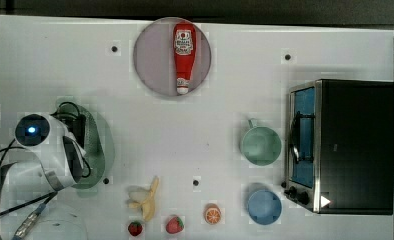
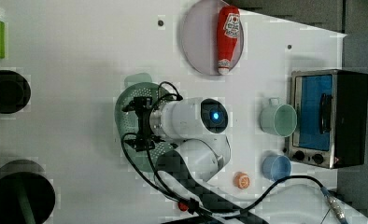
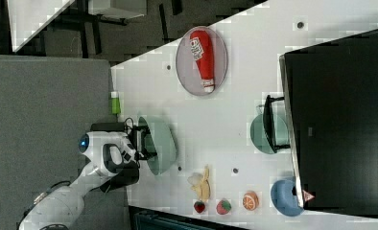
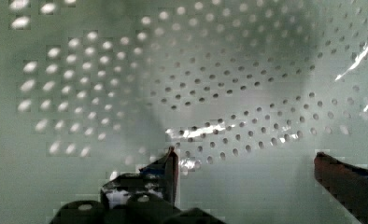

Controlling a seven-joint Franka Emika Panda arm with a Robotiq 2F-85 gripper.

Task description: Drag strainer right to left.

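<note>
No wording can be read anywhere; the red plastic ketchup bottle (image 1: 184,56) lying on the round grey plate (image 1: 152,60) carries a white label, its print too small to make out

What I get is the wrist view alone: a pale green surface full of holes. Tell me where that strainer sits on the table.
Observer: The strainer sits near the top view's left edge, partly under the arm.
Operator: Name what lies nearest it.
Observer: A peeled banana, toward the top view's bottom edge, apart from it.
Operator: Report the opposite side.
Observer: A toaster oven stands at the top view's right, with a green cup and a blue bowl just to its left.
</note>
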